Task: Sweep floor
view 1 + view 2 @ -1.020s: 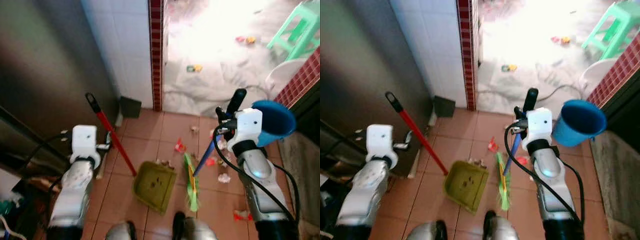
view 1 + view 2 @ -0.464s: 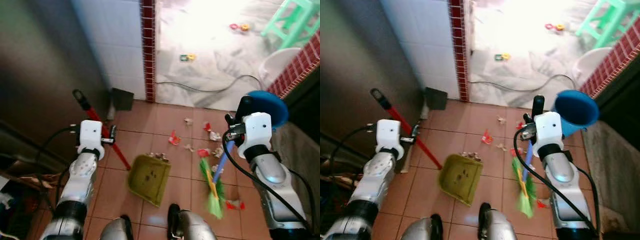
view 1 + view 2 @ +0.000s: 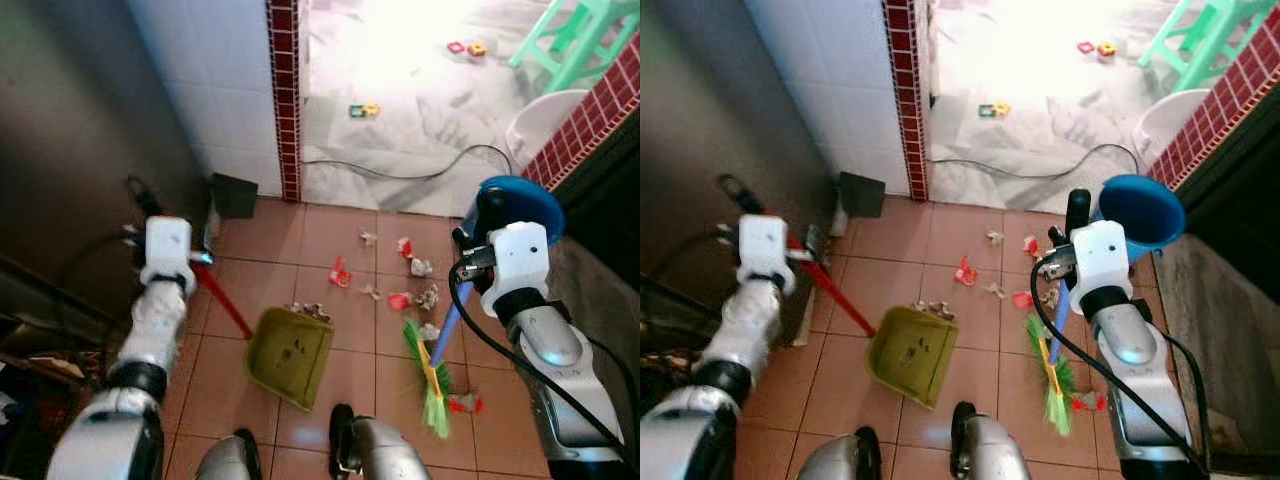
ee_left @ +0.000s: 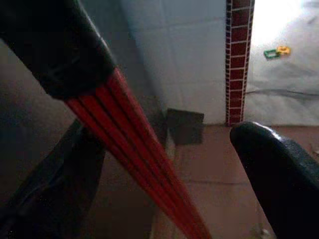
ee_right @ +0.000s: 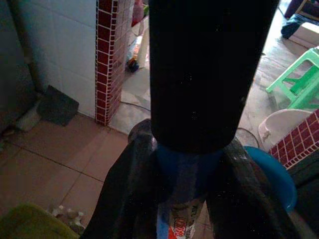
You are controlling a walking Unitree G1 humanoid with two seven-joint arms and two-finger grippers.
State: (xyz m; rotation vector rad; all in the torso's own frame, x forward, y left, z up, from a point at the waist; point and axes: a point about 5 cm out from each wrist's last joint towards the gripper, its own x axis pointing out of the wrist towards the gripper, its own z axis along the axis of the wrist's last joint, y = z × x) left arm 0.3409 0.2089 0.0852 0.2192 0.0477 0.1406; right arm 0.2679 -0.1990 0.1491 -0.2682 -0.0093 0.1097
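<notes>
An olive-green dustpan (image 3: 290, 355) lies on the terracotta tiles near my feet. Its long red handle (image 3: 222, 308) rises to my left gripper (image 3: 190, 258), which is open around it. In the left wrist view the red handle (image 4: 134, 164) runs between the black fingers (image 4: 279, 169). My right gripper (image 3: 468, 250) is shut on the blue handle (image 3: 447, 325) of a broom. Its green bristles (image 3: 432, 385) rest on the floor to the right of the dustpan. Red and white litter scraps (image 3: 400, 298) lie between the two, and one red scrap (image 3: 462, 403) lies beside the bristles.
A blue bucket (image 3: 520, 205) stands just behind my right wrist. Beyond a red-tiled pillar (image 3: 287, 100) lies a bright floor with a cable (image 3: 400, 175), toys (image 3: 362, 109), a white basin (image 3: 545, 120) and a green stool (image 3: 580, 40). A dark wall closes the left.
The broom head has swung right, from beside the dustpan to right of the litter. The camera has tipped down and shifted. The right gripper keeps its hold.
</notes>
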